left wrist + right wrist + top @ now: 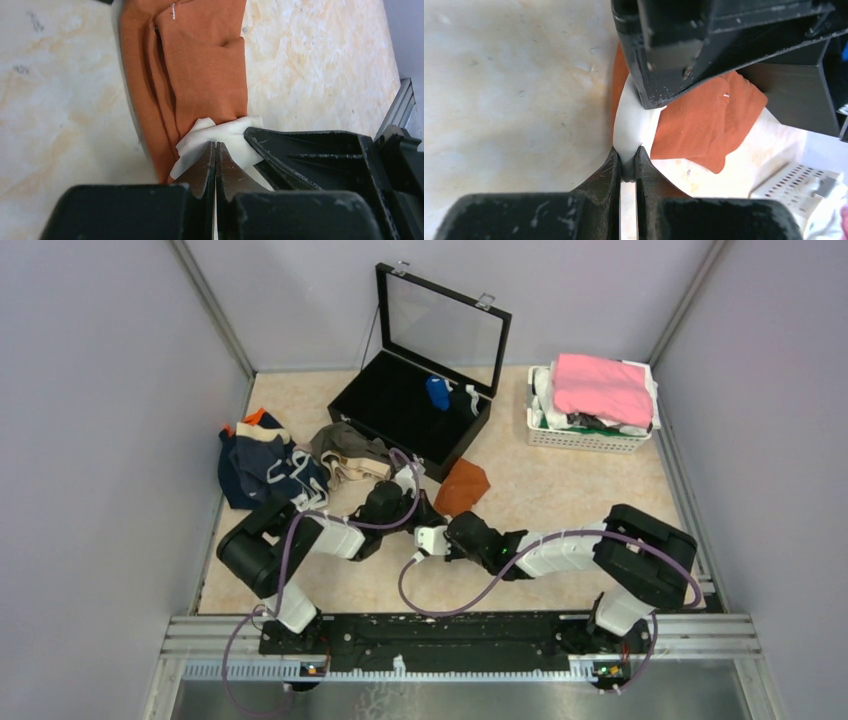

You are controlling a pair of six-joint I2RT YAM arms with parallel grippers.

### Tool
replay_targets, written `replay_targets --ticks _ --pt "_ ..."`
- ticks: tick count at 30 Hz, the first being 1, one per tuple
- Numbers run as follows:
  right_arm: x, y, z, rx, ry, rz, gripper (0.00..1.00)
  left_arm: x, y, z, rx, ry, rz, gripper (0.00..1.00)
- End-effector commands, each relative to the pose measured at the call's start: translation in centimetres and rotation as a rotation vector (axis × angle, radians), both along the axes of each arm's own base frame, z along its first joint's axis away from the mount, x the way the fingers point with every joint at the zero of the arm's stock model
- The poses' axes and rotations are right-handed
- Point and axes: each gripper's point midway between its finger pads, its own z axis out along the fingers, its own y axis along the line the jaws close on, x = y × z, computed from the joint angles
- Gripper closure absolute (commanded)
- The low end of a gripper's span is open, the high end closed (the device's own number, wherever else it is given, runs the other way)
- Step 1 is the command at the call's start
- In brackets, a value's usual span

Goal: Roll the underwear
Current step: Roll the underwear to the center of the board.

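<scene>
Jaws of our right gripper (628, 156) are clamped on the white edge (634, 125) of the rust-orange briefs (200, 65), which lie on the table (560, 500) at 5 o'clock from the black case (395, 405). Our left gripper (216, 148) is pressed together, tips touching that edge; we cannot tell whether it has caught cloth

I see soft, even light from above: the table (570, 495) right of the black case (400, 405) is bright, shadows faint. The case's glass lid (440, 325) has a dull sheen. In the 2 wrist views, the nearest black fingers (201, 172) are blurred.
</scene>
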Motion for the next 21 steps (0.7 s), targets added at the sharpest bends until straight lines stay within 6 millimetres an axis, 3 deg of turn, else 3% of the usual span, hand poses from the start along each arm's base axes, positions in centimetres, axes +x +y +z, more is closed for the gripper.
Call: replay_targets --ticks 1,10,21 --pt "-2.4 0.1 0.0 0.062 0.151 0.027 1.0 -2.3 2.8 -1.9 0.12 0.071 -0.004 1.0" --pt "-6.1 0.8 0.2 0.117 0.348 0.084 1.0 -2.4 4.0 2.5 0.101 -0.026 0.03 1.0" --pt "-8.6 3.0 1.9 0.342 0.638 0.097 1.0 -3.8 6.1 5.4 0.075 -0.111 0.065 1.0"
